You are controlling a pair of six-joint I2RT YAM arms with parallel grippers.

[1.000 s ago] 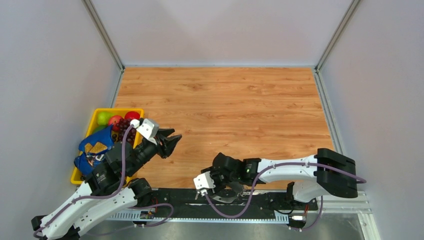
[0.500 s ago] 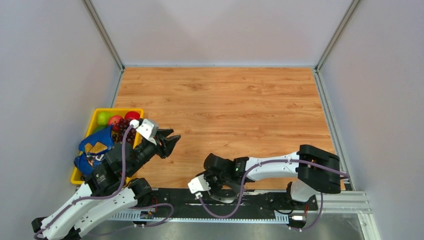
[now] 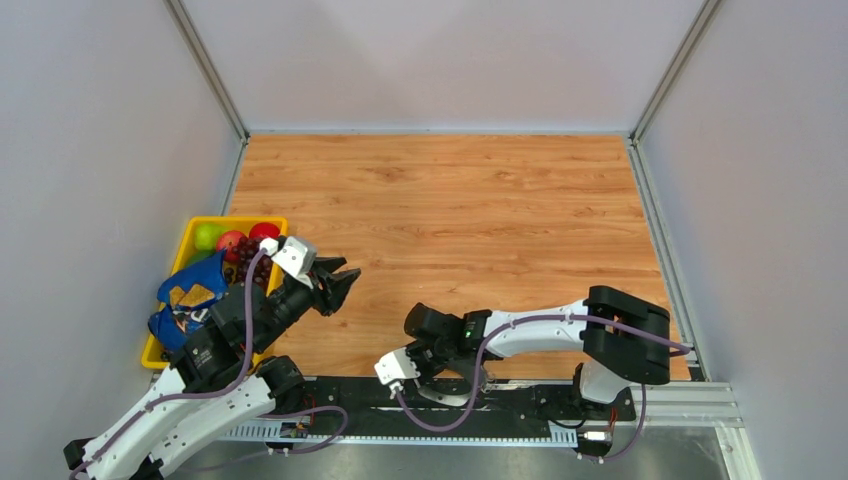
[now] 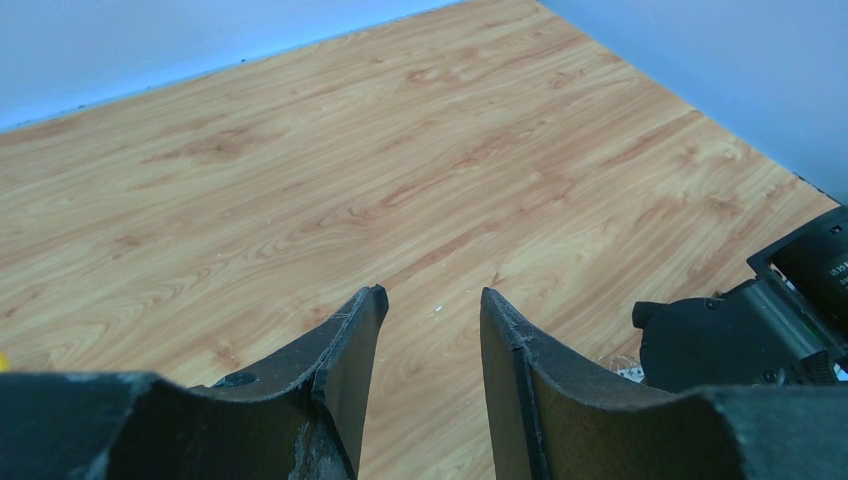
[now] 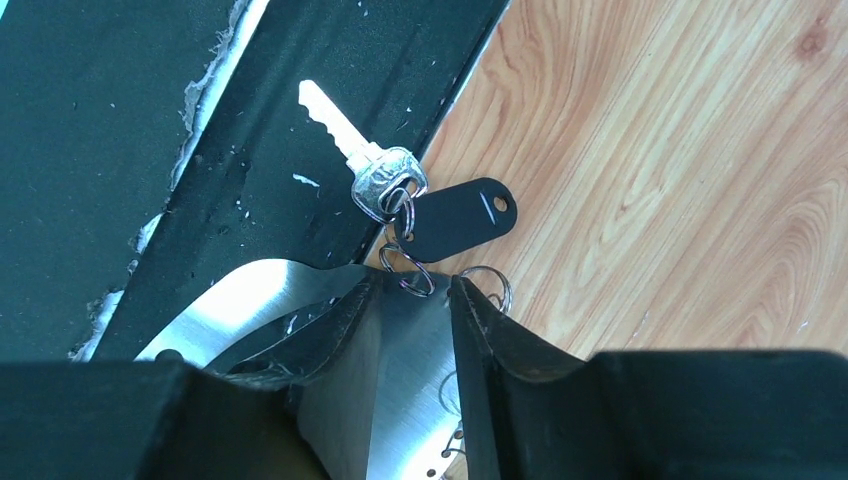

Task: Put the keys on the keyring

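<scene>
My right gripper is at the table's near edge, over the black rail. Its jaws stand on either side of a brushed grey metal band, the keyring, which fills the gap between them. Small wire rings hang from holes along its edge. One chain of rings carries a silvery key and a black tag, lying just beyond the fingertips. In the top view the right gripper hides most of the keyring. My left gripper is open and empty, held above the bare wood.
A yellow bin stands at the left edge with a green apple, red fruit, grapes and a blue packet. Grey walls enclose the wooden table. The right arm's body shows at the right of the left wrist view.
My right arm has lowered its gripper at the near edge and begun to close it, and the grey keyring has stayed in place. The left arm has barely moved.
</scene>
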